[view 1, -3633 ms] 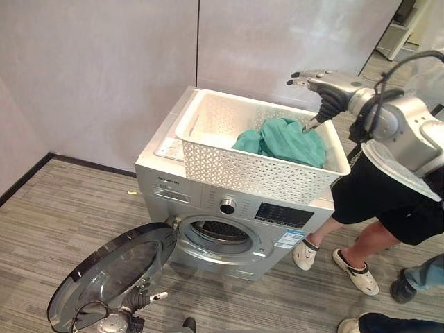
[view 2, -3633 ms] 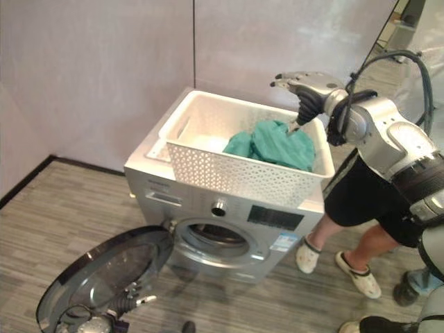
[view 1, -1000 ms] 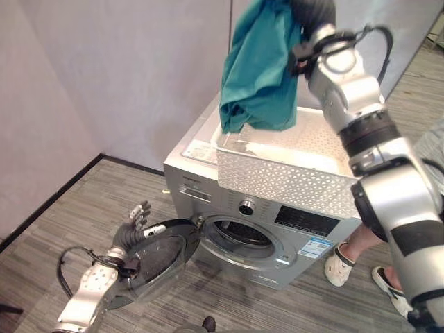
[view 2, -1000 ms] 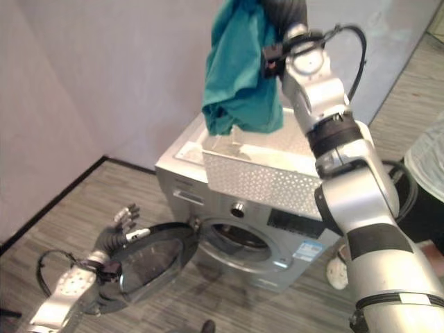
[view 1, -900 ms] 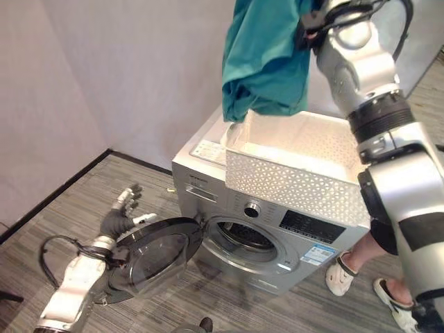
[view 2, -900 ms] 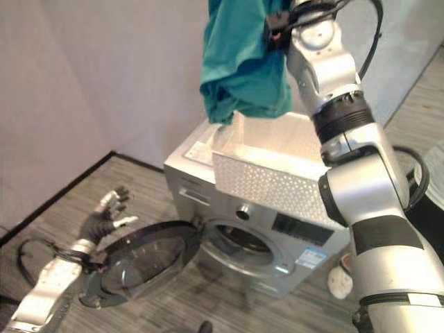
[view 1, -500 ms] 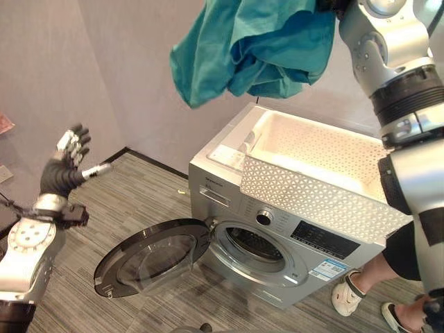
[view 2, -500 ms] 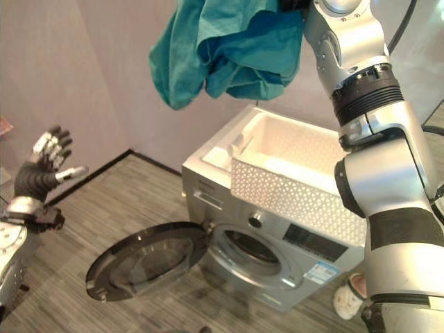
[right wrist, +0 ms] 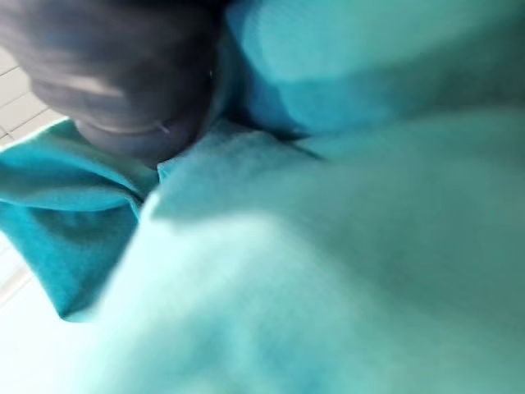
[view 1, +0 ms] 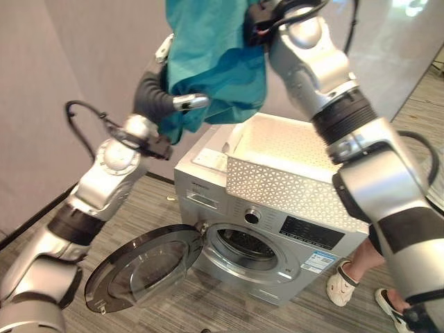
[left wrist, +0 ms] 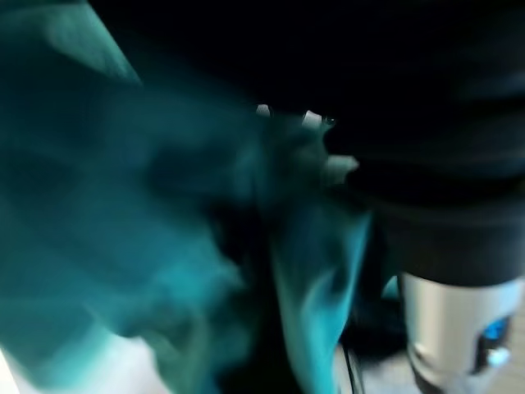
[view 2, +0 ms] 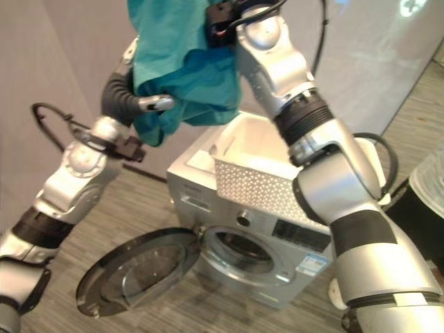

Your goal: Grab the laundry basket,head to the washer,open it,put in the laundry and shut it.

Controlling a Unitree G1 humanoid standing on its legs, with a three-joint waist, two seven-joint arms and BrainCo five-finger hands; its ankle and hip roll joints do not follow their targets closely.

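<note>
Half a second ago the left hand (view 1: 161,97) was hanging open, out to the side and well clear of the teal laundry (view 1: 220,66); now it is sitting raised against the cloth's lower folds, its thumb sticking out sideways in front of the fabric, its fingers going in behind the cloth, so whether they are gripping cannot be told. The left arm is bending upward from the lower left, elbow low. The right arm is reaching up and across from the right, and the right hand is lying past the top edge, so its state cannot be told; the laundry is hanging from up there, just beside the left hand and above the white basket (view 1: 291,182). The cloth is looking soft, crumpled and bunched. The basket, rectangular with perforated plastic walls, is sitting on the silver washer (view 1: 229,208) below both hands. The washer's round glass door (view 1: 142,267) is standing swung open, low beneath the left arm
</note>
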